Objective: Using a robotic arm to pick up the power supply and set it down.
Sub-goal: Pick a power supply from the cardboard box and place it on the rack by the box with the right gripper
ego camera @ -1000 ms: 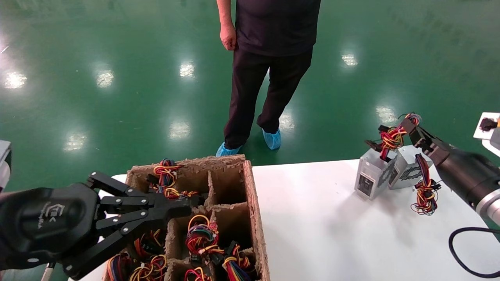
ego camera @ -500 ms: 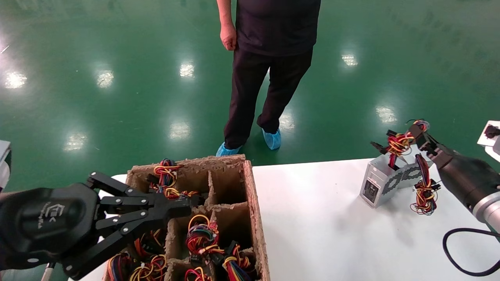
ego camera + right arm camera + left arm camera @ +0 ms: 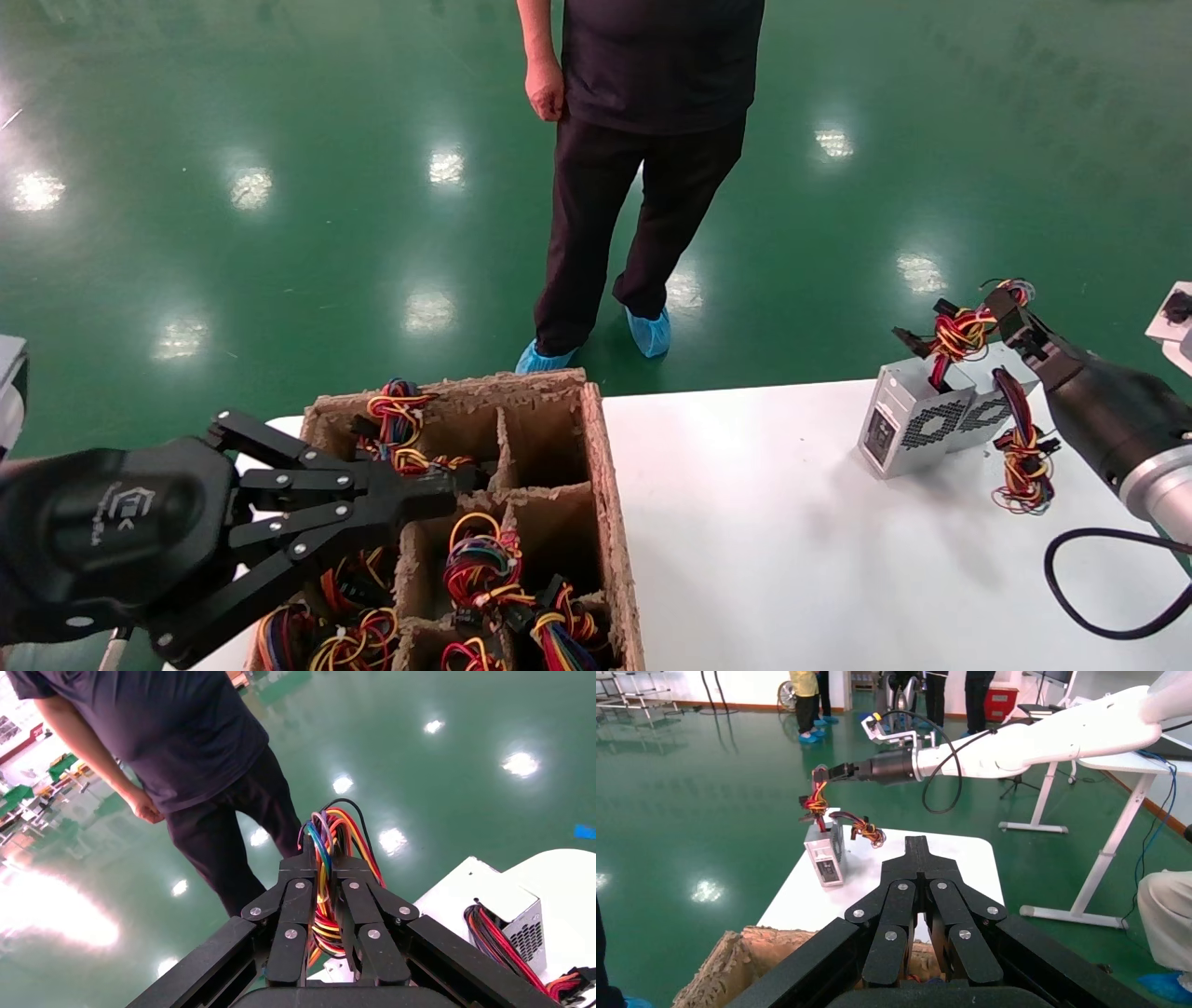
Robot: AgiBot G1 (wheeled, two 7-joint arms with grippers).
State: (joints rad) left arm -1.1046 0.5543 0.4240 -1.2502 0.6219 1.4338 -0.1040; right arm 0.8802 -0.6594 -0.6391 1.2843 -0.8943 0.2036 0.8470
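My right gripper (image 3: pixel 1010 309) is shut on the coloured wire bundle (image 3: pixel 959 334) that rises from the power supply (image 3: pixel 905 424). That supply is a small silver box with a honeycomb vent side. It hangs tilted under the wires at the table's far right, its base at or just above the white tabletop (image 3: pixel 764 522). In the right wrist view the wires (image 3: pixel 325 881) run between my closed fingers (image 3: pixel 299 881). The left wrist view shows the box (image 3: pixel 824 855) near the table edge. My left gripper (image 3: pixel 466 485) is shut and empty over the brown tray (image 3: pixel 610 485).
A second silver power supply (image 3: pixel 989 407) with its own wire bundle (image 3: pixel 1022 457) stands right behind the held one. The tray's cells hold several wire bundles (image 3: pixel 480 564). A person (image 3: pixel 652 140) stands beyond the table's far edge. A black cable (image 3: pixel 1085 596) loops at the right.
My right gripper has moved right, carrying the power supply by its wires closer to the second box; the box swung and tilted. The left arm has not moved.
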